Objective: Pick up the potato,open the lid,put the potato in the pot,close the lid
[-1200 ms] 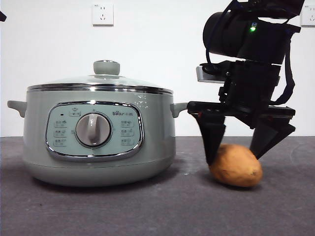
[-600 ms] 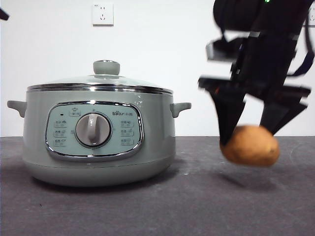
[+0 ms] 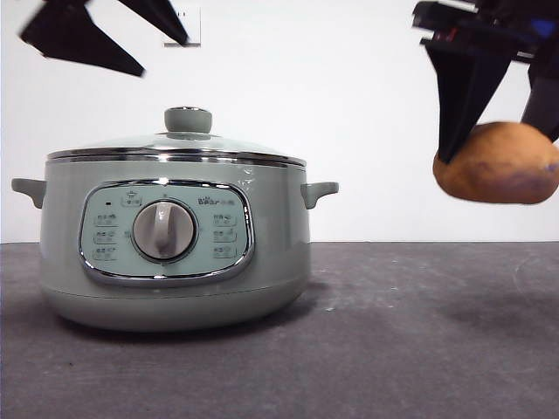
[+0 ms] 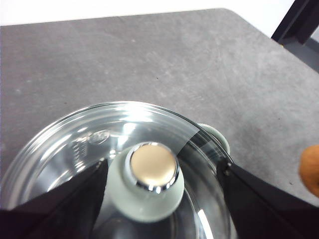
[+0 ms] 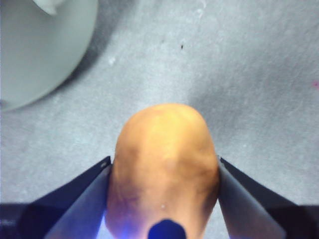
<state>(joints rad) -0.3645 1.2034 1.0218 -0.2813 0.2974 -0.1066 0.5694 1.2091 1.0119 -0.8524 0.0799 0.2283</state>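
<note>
Above and to the left of the pale green knob [image 4: 149, 184] of the glass lid [image 4: 75, 144], the left gripper [image 4: 159, 199] is held with its jaws spread wide, one to each side of the knob and clear of it, so a move down and to the right is judged to bring them around it. At the front view's top corner that gripper [image 3: 105, 35] is seen well above the lid [image 3: 175, 144], which is seated on the sage-green pot [image 3: 175, 236] on the grey table [image 3: 393, 349]. Well off to the pot's side, the potato [image 3: 498, 163] is carried clear of the table, clamped between the jaws of the right gripper [image 5: 164, 199]; its long axis is seen running level across the front view, about at the height of the pot's rim. The lid is judged nearer to the left arm, and it must be lifted before the potato [image 5: 162, 169] can be moved over the pot.
</note>
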